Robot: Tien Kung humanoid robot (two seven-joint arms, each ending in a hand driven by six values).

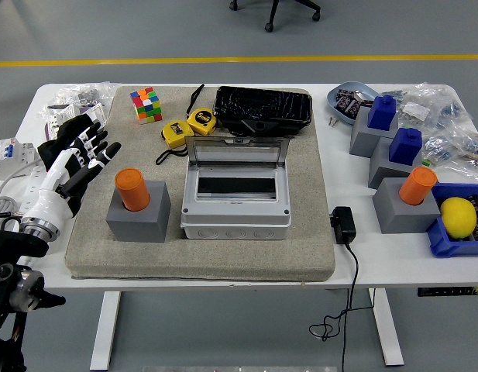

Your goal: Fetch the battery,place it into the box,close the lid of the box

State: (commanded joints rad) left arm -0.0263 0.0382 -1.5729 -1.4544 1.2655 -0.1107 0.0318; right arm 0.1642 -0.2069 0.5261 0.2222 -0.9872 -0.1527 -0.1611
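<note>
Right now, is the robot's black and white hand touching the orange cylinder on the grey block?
Apart. The head view shows beige mat between the left hand, fingers spread and holding nothing, and the orange cylinder standing in its grey block.

Black-and-white five-fingered left hand (pixel 74 159), silver wrist.

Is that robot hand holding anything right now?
No. The left hand hovers open and empty left of the orange cylinder; the right hand is out of view.
</note>
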